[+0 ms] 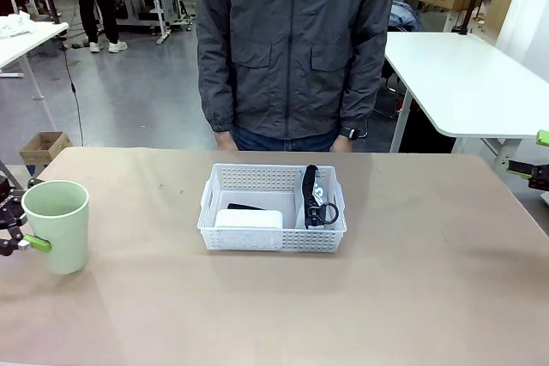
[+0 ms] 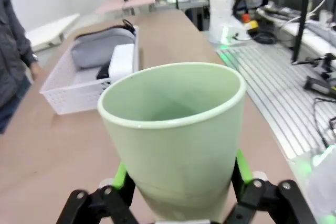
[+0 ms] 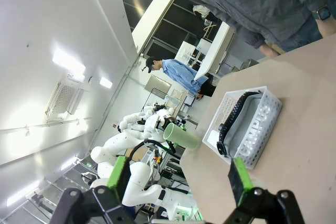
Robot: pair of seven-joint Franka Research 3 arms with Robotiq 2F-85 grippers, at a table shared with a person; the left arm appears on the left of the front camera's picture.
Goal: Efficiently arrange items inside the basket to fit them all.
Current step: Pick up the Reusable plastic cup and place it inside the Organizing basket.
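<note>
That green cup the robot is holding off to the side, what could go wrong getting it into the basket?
The basket already holds the white block and the grey pouch with its black strap, so free room looks tight; the cup may end up perched on top. The left gripper pinches it low, so it might tip. Lowering it could also nudge the light basket.

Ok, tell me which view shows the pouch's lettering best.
None of them: in the right wrist view the pouch lies in the basket with no lettering readable on its side. The left wrist view shows only its plain grey top. The front view shows mostly its black strap.
</note>
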